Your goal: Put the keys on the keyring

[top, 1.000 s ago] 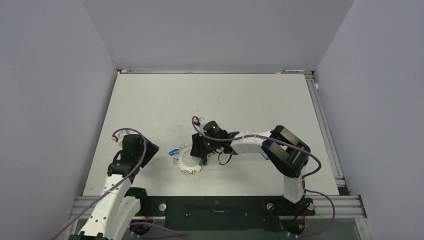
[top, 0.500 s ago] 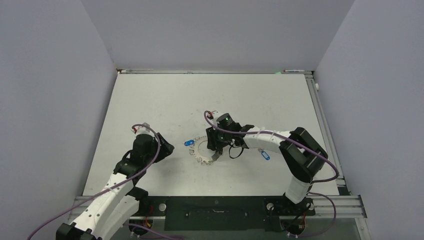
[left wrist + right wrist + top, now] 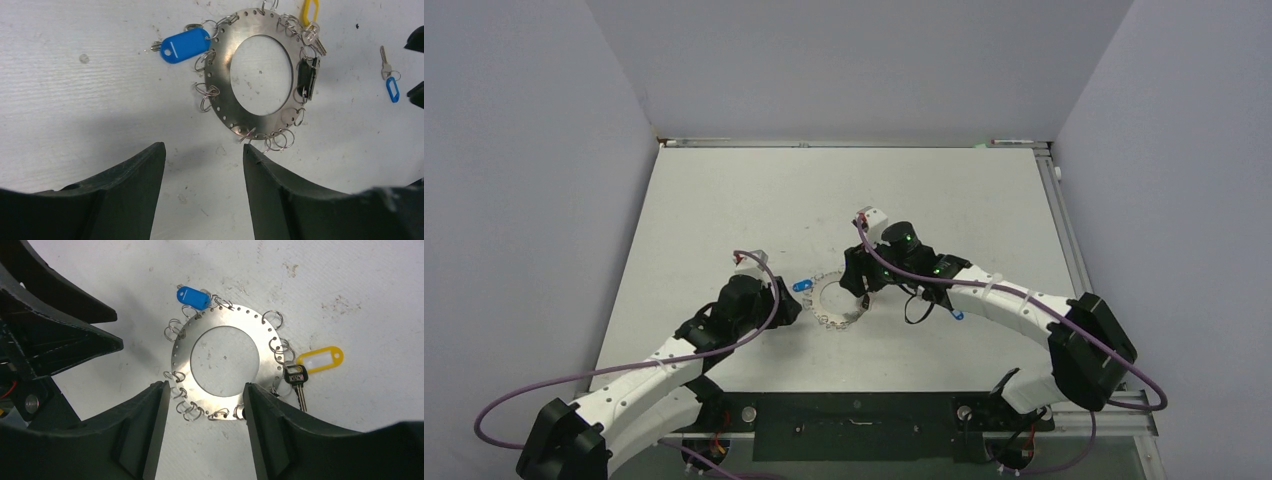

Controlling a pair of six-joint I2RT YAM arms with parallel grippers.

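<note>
The keyring (image 3: 834, 306) is a flat silver disc with a big hole and small wire rings round its rim, lying mid-table. It shows in the left wrist view (image 3: 225, 95) and the right wrist view (image 3: 182, 357). A blue-tagged key (image 3: 184, 44), a yellow-tagged key (image 3: 320, 359) and a black-headed key (image 3: 296, 376) hang at its rim. A loose key with a small blue tag (image 3: 391, 89) lies apart to the right (image 3: 955, 311). My left gripper (image 3: 202, 150) is open and empty, just left of the ring (image 3: 786, 305). My right gripper (image 3: 204, 390) is open and empty, its jaws well above the ring's rim (image 3: 856, 290).
Grey walls stand close on both sides of the white table (image 3: 724, 200). A metal rail (image 3: 1074, 250) runs along the right edge. The left gripper's black fingers (image 3: 97, 315) show at the left of the right wrist view. Purple cables loop over both arms.
The right gripper carried the keyring forward and right, then let go and stands open over it. The left arm has reached right, up to the ring.
</note>
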